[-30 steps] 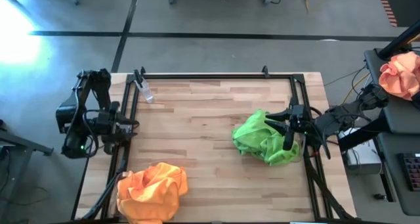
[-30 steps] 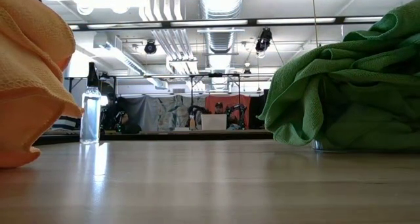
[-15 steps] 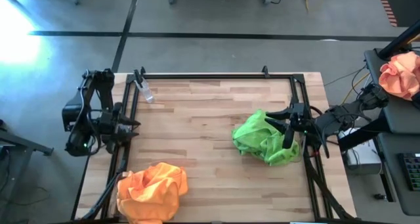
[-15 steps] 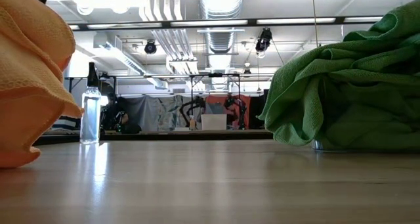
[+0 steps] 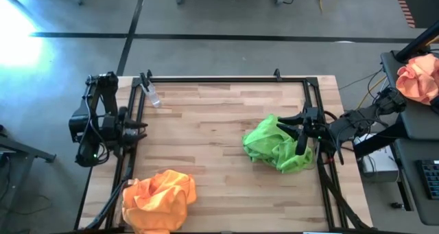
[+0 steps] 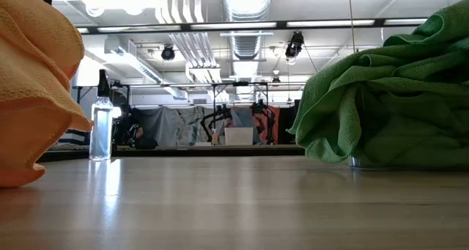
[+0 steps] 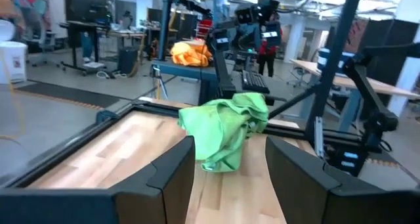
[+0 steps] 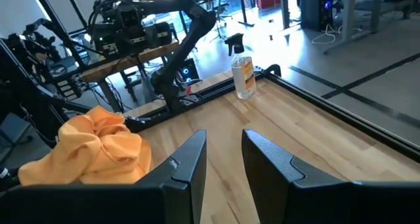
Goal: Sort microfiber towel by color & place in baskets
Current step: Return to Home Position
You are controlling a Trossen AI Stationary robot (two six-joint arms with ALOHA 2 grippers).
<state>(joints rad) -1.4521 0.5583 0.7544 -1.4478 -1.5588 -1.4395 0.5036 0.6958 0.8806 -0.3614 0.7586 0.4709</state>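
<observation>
Spread apart: left gripper (image 7: pixel 228 146) and right gripper (image 8: pixel 224 138); orange towels (image 5: pixel 159 198), green towels (image 5: pixel 278 146) heaped; bottle (image 8: pixel 244 76) label illegible

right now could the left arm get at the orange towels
Probably yes: the left gripper, open, is at the left edge of the table, and nothing stands between it and the orange towels.

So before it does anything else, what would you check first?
1. left end effector open, empty: ok.
2. right end effector mostly shut, empty: ok.
3. orange towels in one pile: ok.
4. green towels in one pile: ok.
5. baskets under the piles: cannot tell, hidden.
6. bottle upright, apart from both piles: ok.
</observation>
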